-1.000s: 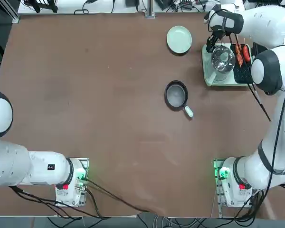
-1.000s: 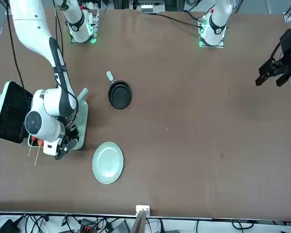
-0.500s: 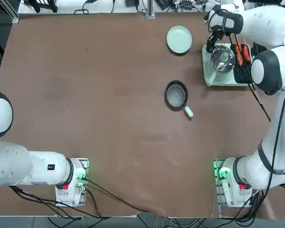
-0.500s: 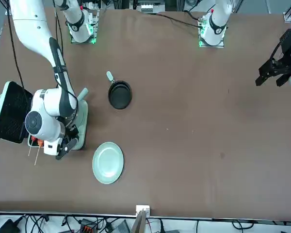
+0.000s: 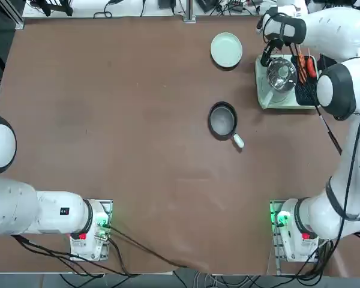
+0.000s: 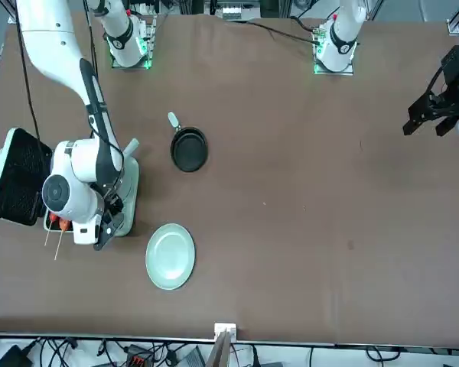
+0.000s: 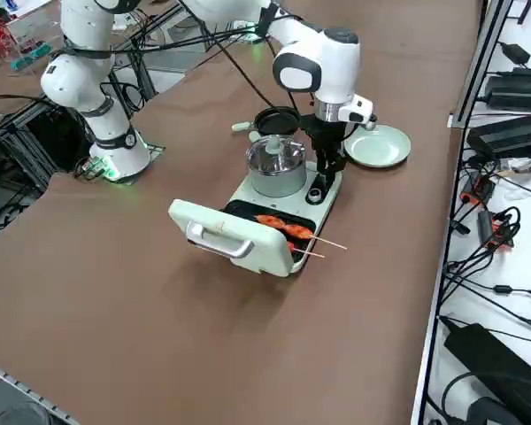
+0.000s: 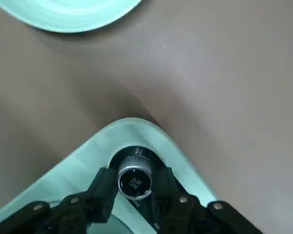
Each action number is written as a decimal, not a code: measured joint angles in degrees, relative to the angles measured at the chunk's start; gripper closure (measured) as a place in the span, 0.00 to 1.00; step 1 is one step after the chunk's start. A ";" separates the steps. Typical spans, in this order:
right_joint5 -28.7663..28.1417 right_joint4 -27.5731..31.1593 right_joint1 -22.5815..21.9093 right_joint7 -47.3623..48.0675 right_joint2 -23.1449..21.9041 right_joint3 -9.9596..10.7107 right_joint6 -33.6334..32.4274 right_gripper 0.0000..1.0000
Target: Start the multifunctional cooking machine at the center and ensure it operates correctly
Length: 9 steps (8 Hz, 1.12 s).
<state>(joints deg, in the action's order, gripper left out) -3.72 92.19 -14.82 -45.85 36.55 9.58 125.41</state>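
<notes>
The pale mint-green cooking machine [image 5: 271, 99] sits at the table's far right, not at its center. It holds a glass-lidded steel pot [image 5: 281, 73] and a black grill plate [image 7: 248, 212] with orange skewers on it, and its hinged lid [image 7: 223, 235] lies open. My right gripper [image 8: 134, 178] reaches down onto the machine's corner nearest the plate. Its fingers press both sides of the small silver knob [image 8: 134, 181]. The gripper [image 7: 324, 177] also shows in the right side view, just above the knob [image 7: 316, 192].
A small dark frying pan with a white handle [image 5: 222, 120] lies toward the table's middle. A round pale green plate [image 5: 226, 49] lies right beside the machine's knob corner. The far table edge runs just beyond the machine.
My right hand has twisted slightly about the knob while staying over the same corner. The machine, pan and plate have not moved.
</notes>
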 joint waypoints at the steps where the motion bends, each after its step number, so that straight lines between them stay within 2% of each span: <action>1: 0.07 -0.01 -0.02 -1.91 0.00 0.00 0.00 0.58; 9: 0.57 -0.19 -0.24 -29.37 -0.05 0.02 -0.13 0.58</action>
<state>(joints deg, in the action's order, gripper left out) -3.15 92.00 -15.07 -75.22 36.50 9.60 125.28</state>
